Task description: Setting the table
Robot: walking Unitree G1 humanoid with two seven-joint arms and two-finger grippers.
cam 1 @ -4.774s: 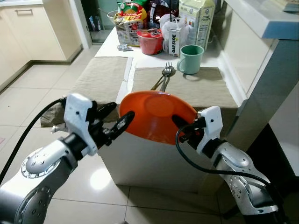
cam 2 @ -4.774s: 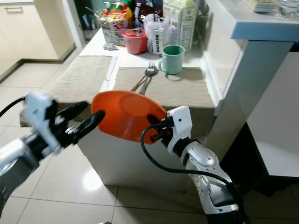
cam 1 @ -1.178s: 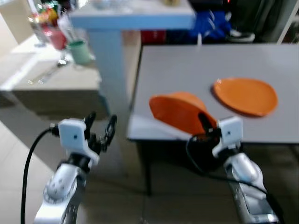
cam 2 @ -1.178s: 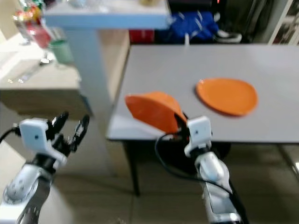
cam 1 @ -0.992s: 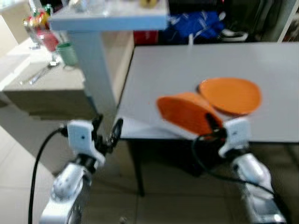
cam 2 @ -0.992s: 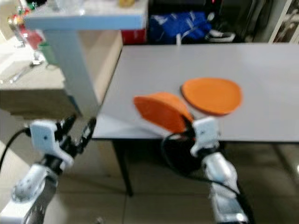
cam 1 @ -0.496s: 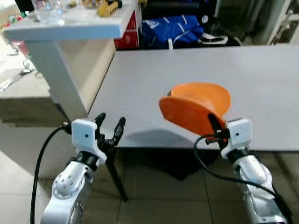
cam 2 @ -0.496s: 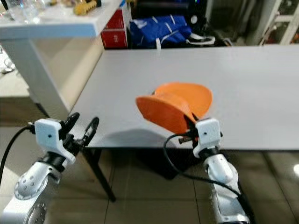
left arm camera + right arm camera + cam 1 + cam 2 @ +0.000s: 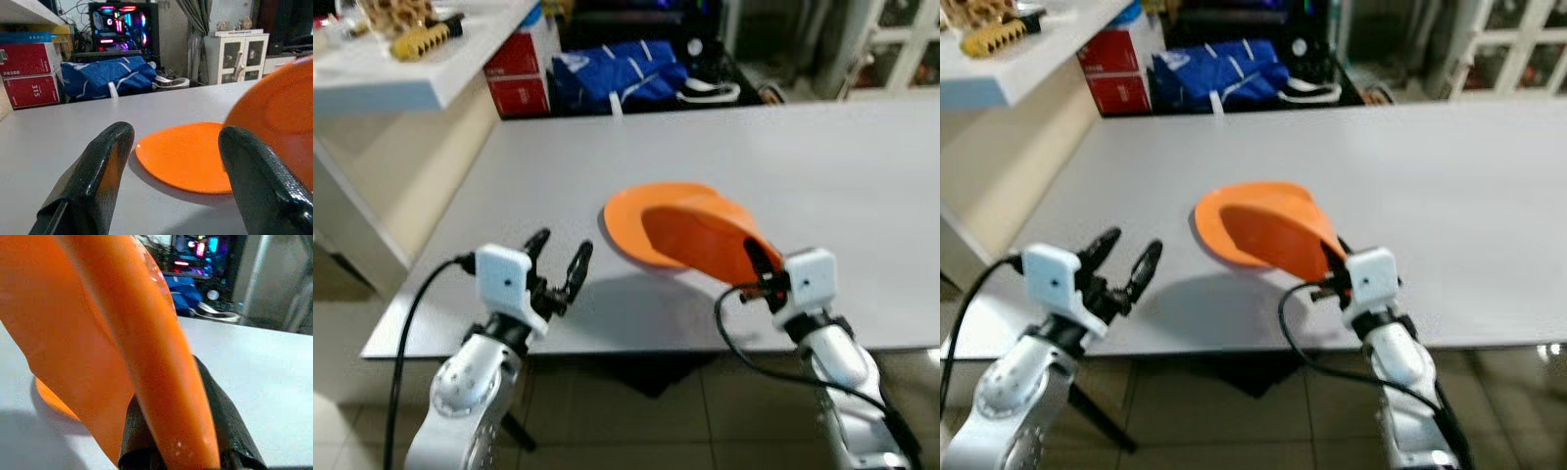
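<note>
While our right gripper clamps the tilted orange bowl above what looks like an orange plate on the grey table, our left gripper hovers beside it. Its fingers are spread, holding nothing.

The two eye views are looking forward and down from the head onto the near edge of the grey table, sharing the orange plate near that edge. The left wrist camera is sitting low by the table's near edge, facing across it toward the far edge, the plate close ahead. The right wrist camera is pressing very near the orange bowl.
</note>
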